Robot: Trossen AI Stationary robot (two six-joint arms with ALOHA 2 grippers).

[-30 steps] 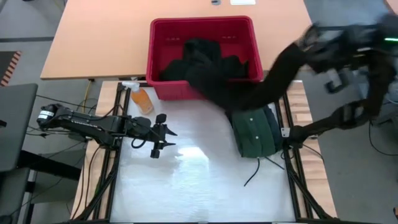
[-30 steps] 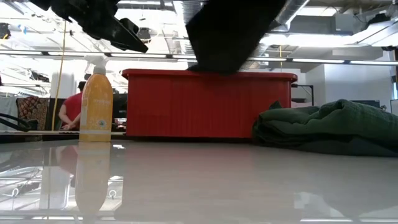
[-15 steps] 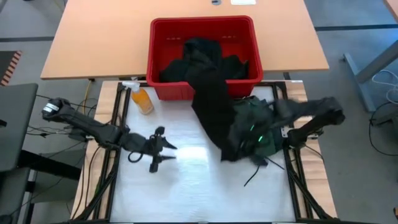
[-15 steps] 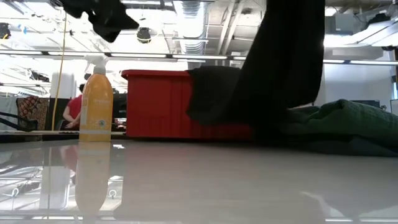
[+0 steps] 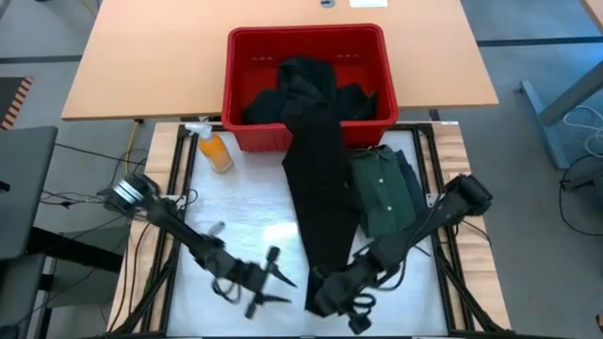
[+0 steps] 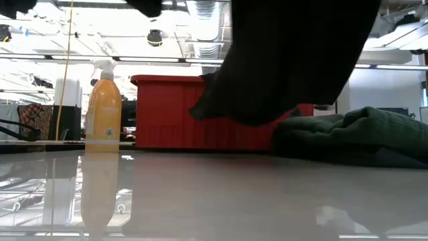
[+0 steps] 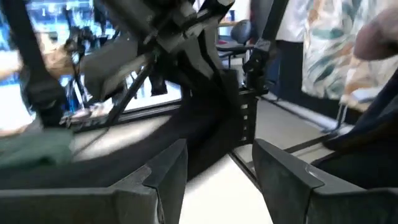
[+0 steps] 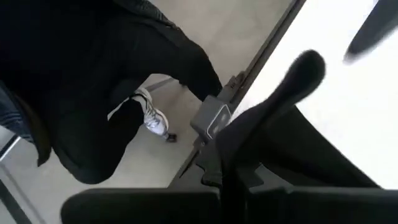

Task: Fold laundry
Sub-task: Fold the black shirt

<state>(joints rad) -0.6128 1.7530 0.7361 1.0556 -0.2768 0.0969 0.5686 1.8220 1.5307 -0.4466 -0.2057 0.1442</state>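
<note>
Laundry here means one long black cloth (image 5: 318, 179), pulled out of the red basket (image 5: 240, 71) and stretched down the white counter (image 5: 236, 221). Its far end is in the basket with more dark clothes. Its near end is pinched tight in the right hand (image 5: 325, 294), low at the counter's front edge. A green shirt (image 5: 382, 193) lies folded just beside it. The left hand (image 5: 273, 287) waits near, its fingers apart and holding nothing. The cloth looks soft, light and floppy, so it will sag. Holding a corner or hem seems best. A yellow spray bottle (image 5: 215, 151) stands by the basket.
</note>
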